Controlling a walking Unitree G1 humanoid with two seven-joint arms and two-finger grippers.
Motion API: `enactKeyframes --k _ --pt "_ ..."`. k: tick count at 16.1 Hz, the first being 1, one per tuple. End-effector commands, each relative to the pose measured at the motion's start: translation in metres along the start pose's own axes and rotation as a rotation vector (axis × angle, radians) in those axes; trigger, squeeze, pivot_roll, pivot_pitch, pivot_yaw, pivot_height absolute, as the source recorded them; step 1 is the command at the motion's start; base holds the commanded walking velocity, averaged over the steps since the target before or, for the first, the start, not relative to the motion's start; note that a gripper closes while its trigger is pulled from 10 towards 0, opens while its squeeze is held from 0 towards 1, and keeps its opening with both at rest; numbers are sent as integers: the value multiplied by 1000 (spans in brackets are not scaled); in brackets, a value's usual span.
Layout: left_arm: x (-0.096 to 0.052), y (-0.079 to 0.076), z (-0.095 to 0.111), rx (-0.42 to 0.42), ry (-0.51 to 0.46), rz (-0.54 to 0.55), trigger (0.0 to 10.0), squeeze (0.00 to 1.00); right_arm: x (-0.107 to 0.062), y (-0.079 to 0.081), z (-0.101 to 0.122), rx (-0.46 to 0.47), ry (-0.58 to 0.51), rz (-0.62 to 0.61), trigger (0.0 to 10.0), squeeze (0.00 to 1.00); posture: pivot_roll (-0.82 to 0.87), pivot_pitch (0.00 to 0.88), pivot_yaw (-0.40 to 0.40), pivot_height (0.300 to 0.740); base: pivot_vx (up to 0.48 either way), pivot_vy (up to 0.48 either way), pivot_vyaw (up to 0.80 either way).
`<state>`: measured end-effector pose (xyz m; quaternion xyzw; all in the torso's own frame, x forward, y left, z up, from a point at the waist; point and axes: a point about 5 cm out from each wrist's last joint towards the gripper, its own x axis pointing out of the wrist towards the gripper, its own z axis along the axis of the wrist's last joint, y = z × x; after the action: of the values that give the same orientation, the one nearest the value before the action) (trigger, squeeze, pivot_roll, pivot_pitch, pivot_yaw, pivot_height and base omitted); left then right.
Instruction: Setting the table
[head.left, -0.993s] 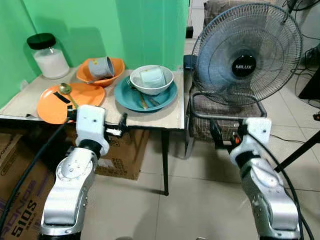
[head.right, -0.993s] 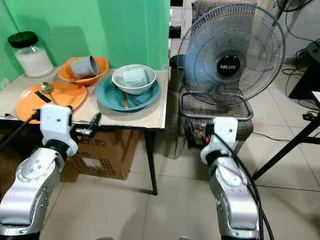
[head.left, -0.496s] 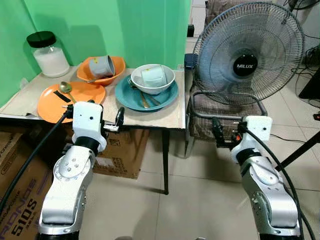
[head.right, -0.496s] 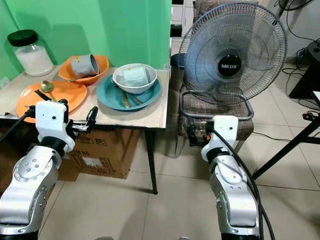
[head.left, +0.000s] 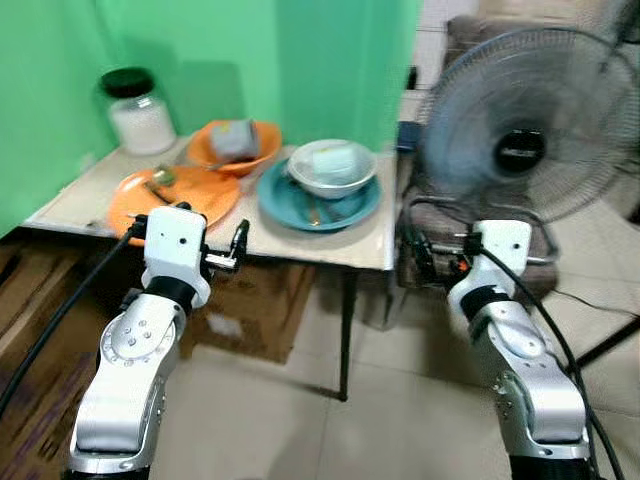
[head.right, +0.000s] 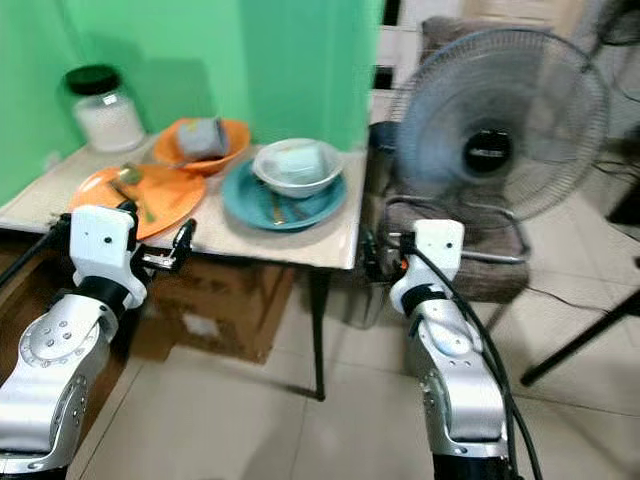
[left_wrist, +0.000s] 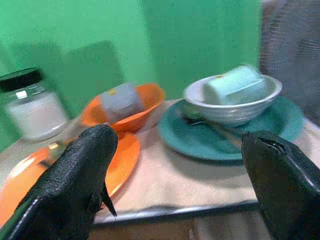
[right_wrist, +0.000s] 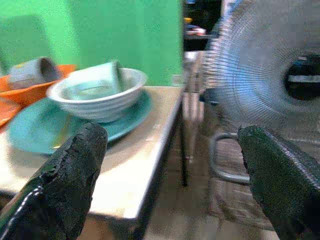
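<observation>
Nearest to us, the left gripper (head.left: 238, 243) is raised at the near edge of the table (head.left: 300, 237), fingers spread apart and holding nothing. The right gripper (head.left: 412, 255) sits level with it, beyond the table's right edge and in front of the fan (head.left: 525, 135); its fingers are likewise parted and empty. On the table, the orange plate (head.left: 190, 195) carries a spoon (head.left: 158, 178). Beside it, the teal plate (head.left: 330, 208) holds cutlery and a white bowl (head.left: 332, 172) containing a pale green cup (head.left: 337, 158). Behind, we see an orange bowl (head.left: 262, 140) with a grey cup (head.left: 233, 138) lying in it, then a jar (head.left: 139, 113) against the green backdrop (head.left: 300, 60).
</observation>
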<state>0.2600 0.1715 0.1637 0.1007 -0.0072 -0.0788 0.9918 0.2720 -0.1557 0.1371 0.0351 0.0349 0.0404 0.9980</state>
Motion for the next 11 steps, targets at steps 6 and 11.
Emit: enactKeyframes --k 6,11 --pt "-1 -5 5 13 -16 -52 10000 1000 2 -1 4 -23 -9 12 10000 0 122 0 18 740 404 0 133" --pt "-2 -6 6 19 -12 -70 10000 1000 5 5 10 -5 -29 54 10000 0 128 0 13 740 401 0 480"
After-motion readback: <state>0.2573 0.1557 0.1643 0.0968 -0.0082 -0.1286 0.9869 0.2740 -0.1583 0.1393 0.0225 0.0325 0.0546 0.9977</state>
